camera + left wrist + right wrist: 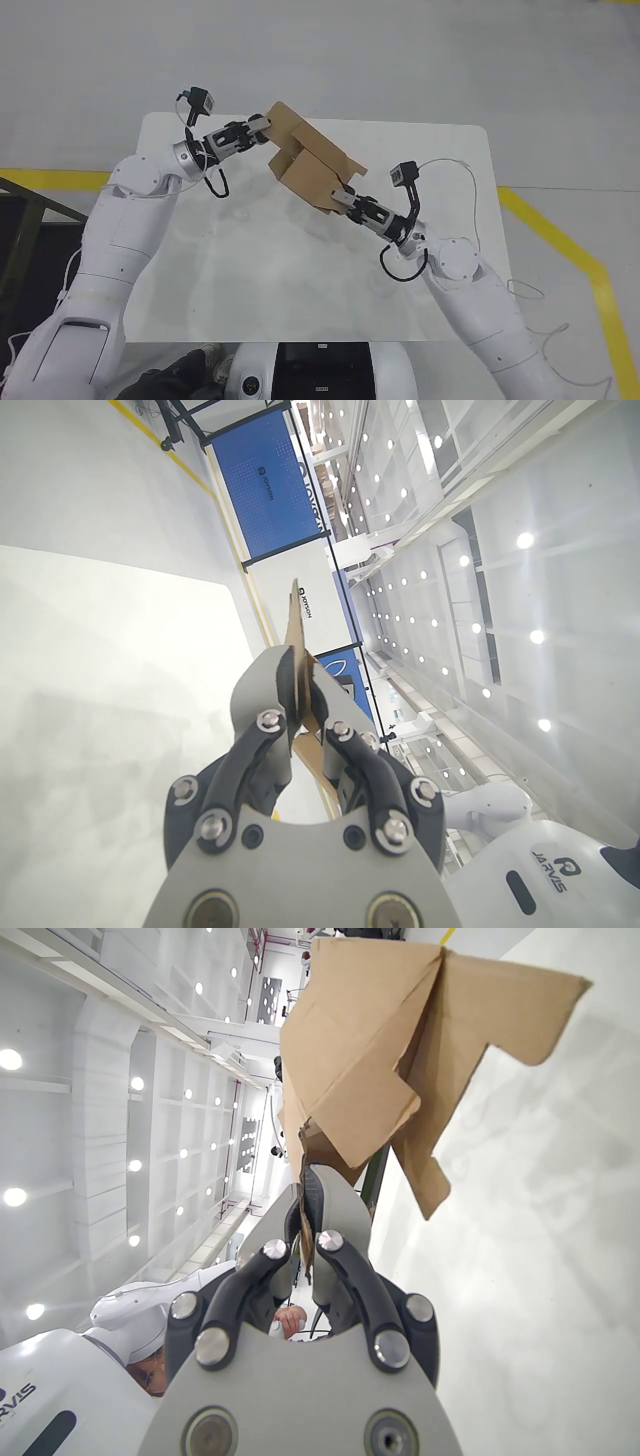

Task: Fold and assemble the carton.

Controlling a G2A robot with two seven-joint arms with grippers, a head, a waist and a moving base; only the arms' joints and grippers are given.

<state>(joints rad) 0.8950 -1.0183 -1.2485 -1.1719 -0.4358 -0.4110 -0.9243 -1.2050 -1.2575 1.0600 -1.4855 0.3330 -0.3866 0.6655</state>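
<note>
— Brown cardboard: the carton (308, 158) is being held up over the far half of the table, stretched between the two arms. Where is each gripper sitting on it?

— The left gripper (262, 127) is clamping the carton's far left corner, its pads squeezing a single edge of board between them. The right gripper (342, 197) is gripping the near right end, its fingers pressing a ragged cardboard edge from both sides.

— So both are holding board. Which way is the carton running?

— Its long axis is running on a slant, from far left to near right, straight from one gripper to the other. It is sitting half opened rather than flat. Its panels are meeting at angles, and a flap (345, 160) is sticking out toward the right, beyond the right gripper's hold. In the right wrist view, stepped flaps are fanning out away from the fingers.

— Is it touching the surface?

— I cannot tell whether its lowest edge is resting on the table or hanging just above it.

— And underneath?

— A white table (300, 290) with rounded corners is standing on a pale grey floor (400, 60). Yellow lines (50, 180) are running along the floor on the left and right. Farther off, blue panels (265, 505) are standing in a white hall, and round ceiling lights (525, 541) are glowing.
</note>
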